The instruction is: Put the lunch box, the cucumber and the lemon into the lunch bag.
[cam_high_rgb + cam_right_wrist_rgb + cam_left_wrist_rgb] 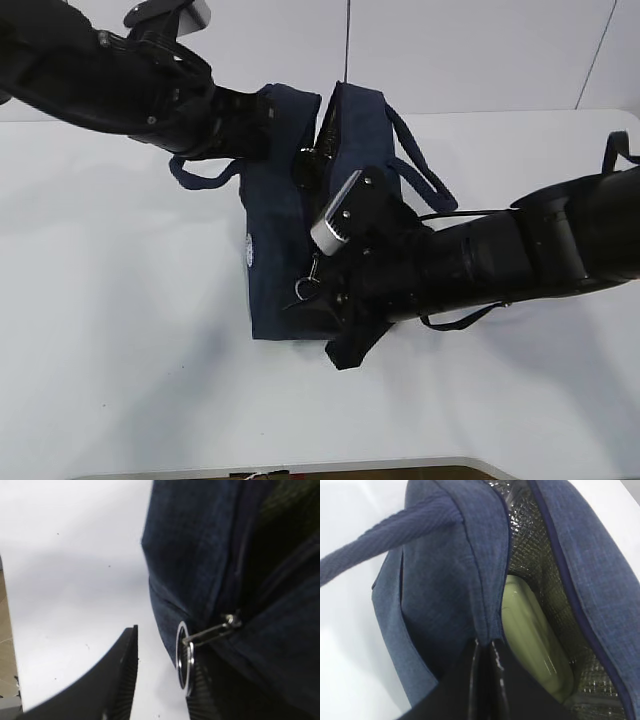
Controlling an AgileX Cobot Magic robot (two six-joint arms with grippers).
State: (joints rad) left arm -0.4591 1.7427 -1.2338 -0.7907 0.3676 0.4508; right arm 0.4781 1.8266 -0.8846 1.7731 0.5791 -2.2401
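The navy lunch bag stands mid-table with its top open. My left gripper is shut on the fabric rim of the lunch bag, at the far end. Inside, against the silver lining, shows the sage-green lid of the lunch box. My right gripper is at the bag's near end, open, with the zipper's metal ring pull lying against the inner face of its right finger. The left finger stands apart. Cucumber and lemon are hidden.
The white table spreads around the bag on all sides. A loop handle hangs off the bag's right side, another handle crosses the left wrist view. The table's front edge lies close below.
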